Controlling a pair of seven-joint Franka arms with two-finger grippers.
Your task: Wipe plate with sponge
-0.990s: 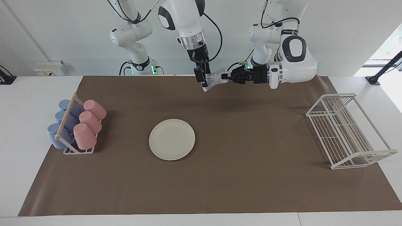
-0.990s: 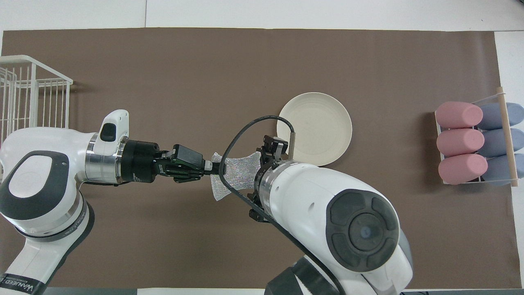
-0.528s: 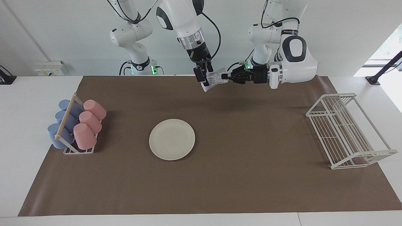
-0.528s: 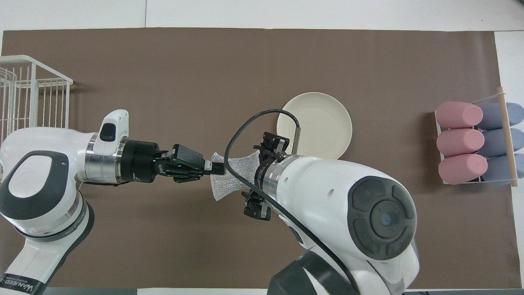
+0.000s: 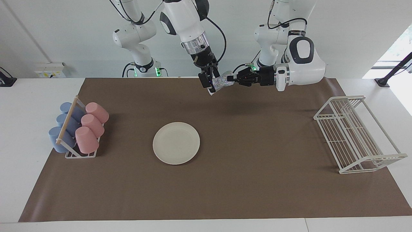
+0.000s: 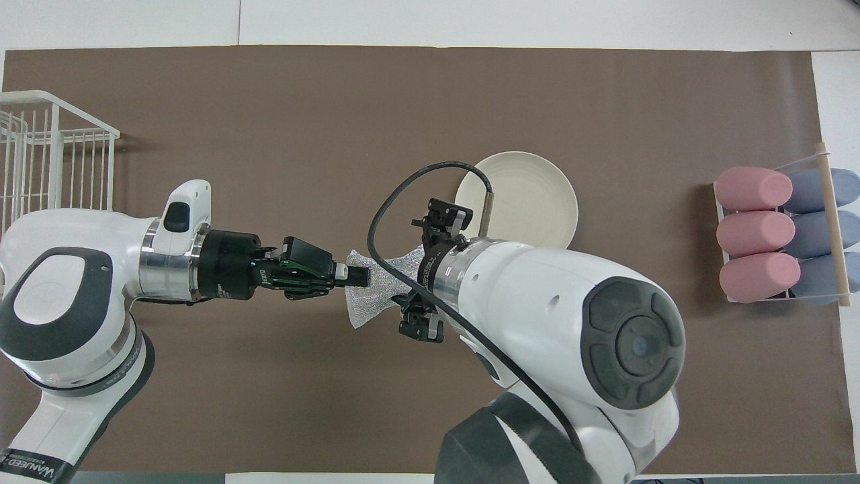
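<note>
From across the table, the left gripper (image 5: pixel 229 78) pinches one end of the glittery sponge (image 5: pixel 220 82), held in the air with its long axis running level between the two arms. The right gripper (image 5: pixel 210 84), fingers spread, straddles its other end. The plate (image 5: pixel 176 143) lies flat on the brown mat (image 5: pixel 257 180), white wall above.

From overhead, the sponge (image 6: pixel 376 289) flares toward both ends. The plate (image 6: pixel 531 195) is partly covered by the right arm. A cup rack (image 6: pixel 783 232) and a white wire rack (image 6: pixel 47 154) sit at the mat's ends.
</note>
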